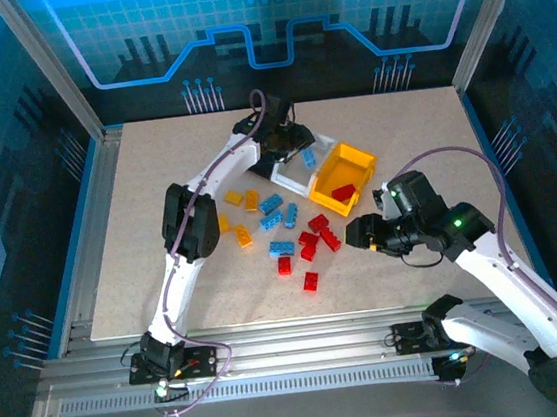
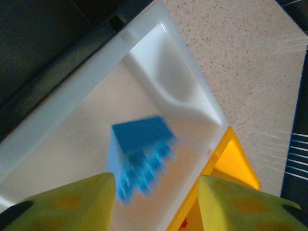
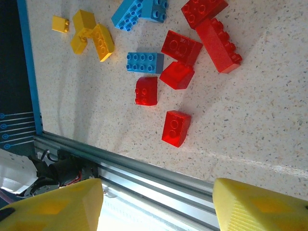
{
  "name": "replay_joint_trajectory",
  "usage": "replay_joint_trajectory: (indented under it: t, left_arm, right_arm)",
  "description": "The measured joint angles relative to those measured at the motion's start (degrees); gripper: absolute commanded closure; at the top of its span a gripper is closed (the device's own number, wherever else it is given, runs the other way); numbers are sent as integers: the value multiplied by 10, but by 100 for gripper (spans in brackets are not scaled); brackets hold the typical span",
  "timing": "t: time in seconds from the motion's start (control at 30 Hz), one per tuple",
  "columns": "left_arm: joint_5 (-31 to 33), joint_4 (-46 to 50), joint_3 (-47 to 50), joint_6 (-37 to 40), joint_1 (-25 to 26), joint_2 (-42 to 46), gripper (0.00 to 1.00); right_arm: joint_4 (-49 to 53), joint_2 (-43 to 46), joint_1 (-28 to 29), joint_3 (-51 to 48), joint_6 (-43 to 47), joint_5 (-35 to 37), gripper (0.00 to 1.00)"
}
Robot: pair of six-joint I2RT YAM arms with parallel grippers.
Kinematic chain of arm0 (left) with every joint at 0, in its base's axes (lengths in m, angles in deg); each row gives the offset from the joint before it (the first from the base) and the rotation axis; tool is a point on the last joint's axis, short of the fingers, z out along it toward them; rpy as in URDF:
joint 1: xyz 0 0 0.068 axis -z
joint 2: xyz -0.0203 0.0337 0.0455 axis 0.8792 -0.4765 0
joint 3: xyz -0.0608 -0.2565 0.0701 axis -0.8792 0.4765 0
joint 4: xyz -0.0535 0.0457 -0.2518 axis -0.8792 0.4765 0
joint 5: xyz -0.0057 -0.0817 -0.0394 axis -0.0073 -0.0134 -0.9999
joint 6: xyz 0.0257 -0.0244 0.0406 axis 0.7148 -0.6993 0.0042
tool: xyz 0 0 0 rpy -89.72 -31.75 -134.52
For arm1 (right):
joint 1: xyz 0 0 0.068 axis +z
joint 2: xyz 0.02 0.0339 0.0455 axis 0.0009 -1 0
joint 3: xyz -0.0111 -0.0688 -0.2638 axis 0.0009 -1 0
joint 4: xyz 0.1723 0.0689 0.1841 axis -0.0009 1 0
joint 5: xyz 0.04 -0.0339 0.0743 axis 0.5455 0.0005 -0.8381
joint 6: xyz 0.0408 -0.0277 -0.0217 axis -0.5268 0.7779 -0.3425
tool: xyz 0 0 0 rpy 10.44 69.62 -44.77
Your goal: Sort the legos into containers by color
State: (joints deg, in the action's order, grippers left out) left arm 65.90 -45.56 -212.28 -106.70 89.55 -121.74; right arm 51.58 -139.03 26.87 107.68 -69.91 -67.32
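In the left wrist view the blue lego (image 2: 142,154) in the white bin (image 2: 187,96) is blurred, its studs unclear, and the bottom edge cuts off the fingers (image 2: 72,204) of the left hand (image 2: 155,185). From above, the left arm (image 1: 212,173) covers much of that bin. The right wrist view's top edge crops a red lego (image 3: 204,8).

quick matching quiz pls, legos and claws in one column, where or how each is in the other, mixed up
Column one:
1. blue lego below the left claw
2. red lego farthest right
3. lowest red lego in the top view
4. right claw

Column two:
a. bare table
b. open
c. white bin
d. yellow-orange bin

Pairs: 1-c, 2-d, 3-a, 4-b
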Motion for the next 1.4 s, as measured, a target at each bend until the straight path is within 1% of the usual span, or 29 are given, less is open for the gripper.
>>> replay_joint_trajectory:
  t: [0.17,0.27,0.37,0.47,0.53,0.7,0.87,1.0,1.1,1.2,1.27,1.4]
  left_arm:
    - [0,19,3,28,0,6,31]
    - [2,34,37,48,-3,43,26]
    - [4,51,110,70,-11,126,22]
    - [4,59,213,82,-33,249,20]
    - [4,68,290,89,-60,350,19]
    - [19,113,446,92,-126,558,17]
    - [37,170,574,84,-134,709,17]
    - [48,196,654,57,-134,835,16]
    - [64,226,679,36,-134,935,13]
    - [85,256,676,23,-134,1003,10]
    - [96,277,671,20,-134,1024,9]
    - [106,305,666,20,-134,1036,7]
  right_arm:
    - [-9,-18,0,0,4,-6,36]
    - [-19,-37,0,0,5,-8,36]
    - [-19,-78,10,16,13,-3,36]
    - [-17,-143,40,61,28,11,36]
    - [-20,-198,64,105,42,19,35]
    - [-27,-344,114,229,73,38,35]
    - [-14,-534,173,416,120,56,35]
    - [23,-683,211,577,160,78,35]
    - [54,-766,229,671,179,98,34]
    - [83,-828,241,740,189,116,33]
    - [95,-852,244,762,189,127,33]
    - [111,-881,245,778,189,148,33]
